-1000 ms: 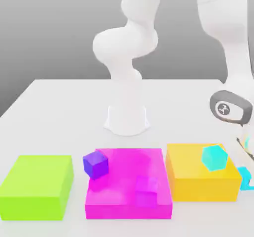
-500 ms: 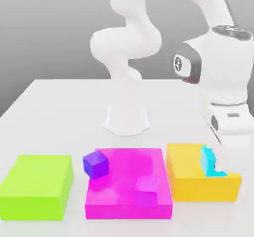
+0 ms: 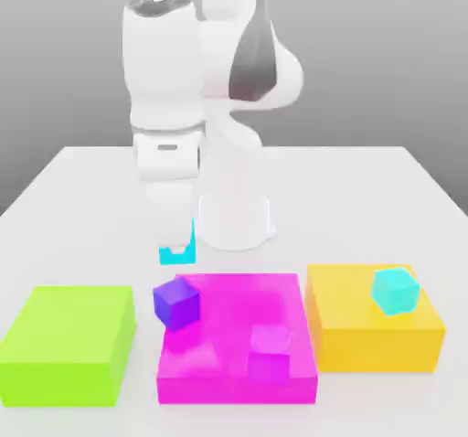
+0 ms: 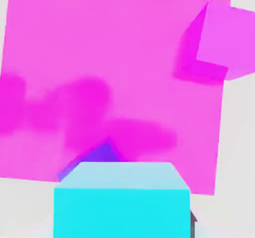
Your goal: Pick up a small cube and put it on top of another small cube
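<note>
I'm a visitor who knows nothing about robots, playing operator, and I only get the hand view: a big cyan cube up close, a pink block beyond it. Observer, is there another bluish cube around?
Observer: Yes, a turquoise cube sits on the orange block.
Operator: I only get a sliver of orange! Any other big block that I'm missing?
Observer: Yes, a green block, at the exterior view's left.
Operator: And what's that purple bit peeking out past the cyan cube?
Observer: It's part of a small purple cube, with two side faces and its top visible in the exterior view.
</note>
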You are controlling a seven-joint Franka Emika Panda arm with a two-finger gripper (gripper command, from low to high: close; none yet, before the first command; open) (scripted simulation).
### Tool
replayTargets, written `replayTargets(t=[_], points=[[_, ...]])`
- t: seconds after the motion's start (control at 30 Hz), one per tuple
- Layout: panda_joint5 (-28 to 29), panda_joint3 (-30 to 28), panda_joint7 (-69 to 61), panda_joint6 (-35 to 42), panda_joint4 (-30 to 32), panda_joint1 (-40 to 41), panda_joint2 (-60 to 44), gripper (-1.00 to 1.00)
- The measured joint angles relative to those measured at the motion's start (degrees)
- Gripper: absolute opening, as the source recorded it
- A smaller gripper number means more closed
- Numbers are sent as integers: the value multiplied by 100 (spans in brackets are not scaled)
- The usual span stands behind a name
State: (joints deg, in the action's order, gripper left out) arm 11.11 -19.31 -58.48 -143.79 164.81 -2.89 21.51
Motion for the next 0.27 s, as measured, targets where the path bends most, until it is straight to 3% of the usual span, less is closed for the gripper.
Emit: replayTargets(t=[0.17, 0.2, 0.27], points=[[-135, -162, -166, -1007, 154, -119, -877, -100], [-149, -177, -181, -1148, 171, -126, -998, 100], [-149, -177, -181, -1148, 171, -126, -998, 100]])
